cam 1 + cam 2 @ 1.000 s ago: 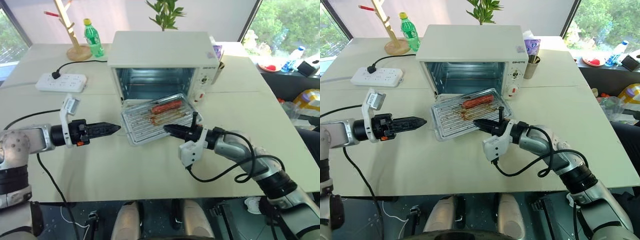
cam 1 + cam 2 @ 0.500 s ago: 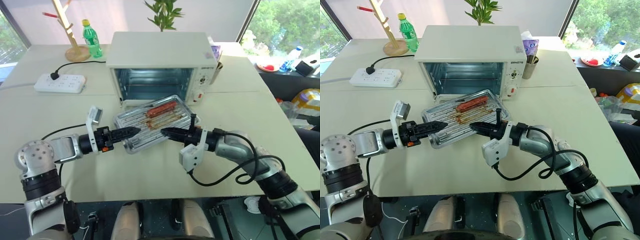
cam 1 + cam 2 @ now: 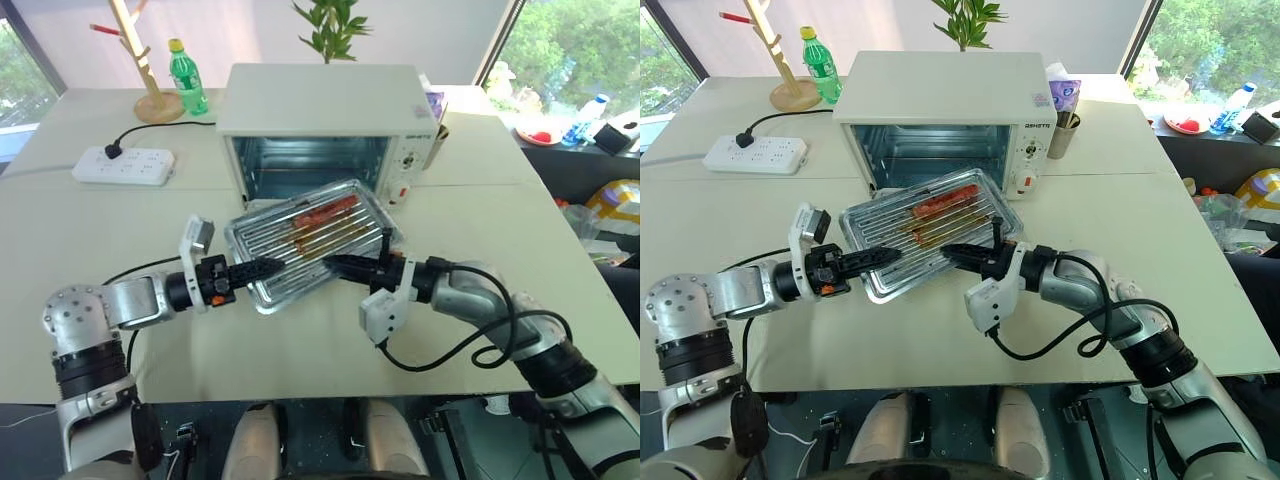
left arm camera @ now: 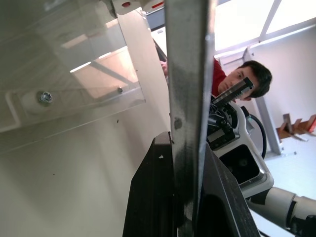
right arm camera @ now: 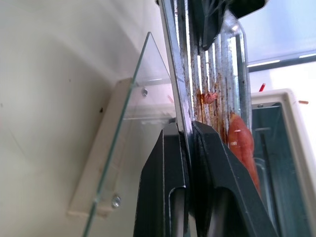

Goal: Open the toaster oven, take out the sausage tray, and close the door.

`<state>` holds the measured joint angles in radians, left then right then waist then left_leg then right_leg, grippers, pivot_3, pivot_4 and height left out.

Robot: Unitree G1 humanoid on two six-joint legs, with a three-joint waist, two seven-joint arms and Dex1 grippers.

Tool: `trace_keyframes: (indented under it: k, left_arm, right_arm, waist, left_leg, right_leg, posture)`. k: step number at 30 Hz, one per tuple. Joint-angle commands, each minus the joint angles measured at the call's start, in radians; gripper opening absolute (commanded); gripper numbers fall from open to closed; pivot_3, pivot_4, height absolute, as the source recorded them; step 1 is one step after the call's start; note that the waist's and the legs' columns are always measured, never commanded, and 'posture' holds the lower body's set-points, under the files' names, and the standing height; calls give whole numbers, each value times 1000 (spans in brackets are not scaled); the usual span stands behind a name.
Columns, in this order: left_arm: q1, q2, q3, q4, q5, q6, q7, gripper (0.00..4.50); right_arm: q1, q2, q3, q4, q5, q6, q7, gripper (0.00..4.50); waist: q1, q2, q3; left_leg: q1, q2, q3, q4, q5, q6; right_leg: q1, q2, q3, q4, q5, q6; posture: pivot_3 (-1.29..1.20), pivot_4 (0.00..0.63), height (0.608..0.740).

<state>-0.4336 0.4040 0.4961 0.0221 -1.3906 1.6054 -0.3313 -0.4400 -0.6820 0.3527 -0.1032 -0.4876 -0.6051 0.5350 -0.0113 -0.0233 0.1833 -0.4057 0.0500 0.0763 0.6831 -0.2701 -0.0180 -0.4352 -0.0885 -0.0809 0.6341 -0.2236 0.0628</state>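
The white toaster oven (image 3: 322, 101) stands at the back of the table with its cavity open. Its glass door (image 5: 124, 148) lies folded down flat under the tray. The silver ribbed sausage tray (image 3: 290, 245), stained with grease, carries one red sausage (image 3: 325, 210) and hangs tilted in front of the oven. My left gripper (image 3: 268, 268) is shut on the tray's near left rim. From the right, my right gripper (image 3: 335, 263) is shut on the near rim too. Both wrist views show the thin rim pinched between black fingers (image 4: 158, 192).
A white power strip (image 3: 123, 165), a green bottle (image 3: 185, 78) and a wooden stand (image 3: 140, 60) sit at the back left. A cup (image 3: 437, 125) stands by the oven's right side. A person (image 4: 242, 79) shows in the left wrist view.
My left gripper has moved right to the tray's near left rim and closed on it. The tray has shifted left and risen a little. The right arm has held still.
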Motion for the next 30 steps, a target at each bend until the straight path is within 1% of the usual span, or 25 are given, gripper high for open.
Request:
trace_keyframes:
  k: [1,6,8,9,12,15,20,23,27,30]
  left_arm:
    - [9,-4,-6,-6,-104,-19,83,37]
    - [50,8,-52,5,-251,-91,202,37]
    - [74,20,-84,-1,-328,-134,252,0]
    - [87,27,-102,-3,-372,-162,279,0]
    - [124,60,-158,-15,-490,-247,352,0]
    - [160,80,-194,-29,-572,-329,412,0]
    - [222,65,-180,-71,-582,-402,433,0]
    - [276,52,-140,-117,-582,-438,435,0]
    - [370,-3,-61,-217,-582,-515,459,0]
    - [485,-71,-7,-350,-582,-605,488,0]
  right_arm:
    - [-9,6,-43,-42,43,-3,-5,0]
    - [2,-9,-55,-52,68,7,30,0]
    - [15,-14,-61,-59,105,31,59,811]
    - [18,-18,-62,-62,99,38,68,1187]
    - [24,-28,-60,-69,89,51,88,2691]
    - [39,-34,-68,-91,136,79,120,2691]
    - [78,-74,-116,-147,218,89,160,2691]
    - [111,-103,-166,-194,330,140,198,2691]
    - [146,-137,-236,-215,431,194,232,2691]
    - [167,-155,-288,-179,496,268,255,2691]
  waist:
    - [0,0,0]
    - [0,0,0]
    - [2,0,0]
    - [2,0,0]
    - [1,0,0]
    - [2,0,0]
    - [4,0,0]
    - [4,0,0]
    - [3,0,0]
    - [4,0,0]
  left_leg:
    - [0,0,0,0,0,0]
    - [0,0,0,0,0,0]
    - [1,0,0,0,0,-1]
    - [1,0,0,0,0,-1]
    - [2,0,-1,0,0,0]
    - [2,0,-1,0,0,1]
    - [2,-1,-1,0,-2,3]
    - [2,-1,0,0,-2,4]
    - [2,-1,0,0,-3,5]
    - [2,-1,0,0,-3,5]
  right_leg:
    - [0,0,0,0,0,0]
    - [0,-1,0,0,0,0]
    - [1,-1,0,0,0,0]
    - [1,-1,0,0,0,0]
    - [2,-2,0,0,0,0]
    - [2,-2,0,0,0,0]
    - [3,-2,0,0,0,0]
    - [3,-2,0,-1,0,0]
    - [3,-2,0,-1,0,0]
    - [3,-1,0,-2,-2,-3]
  posture:
    - [0,150,722]
    - [0,150,722]
    - [0,150,722]
    - [0,150,722]
    - [0,150,722]
    - [0,150,722]
    - [0,150,722]
    - [0,150,722]
    - [0,150,722]
    - [0,150,722]
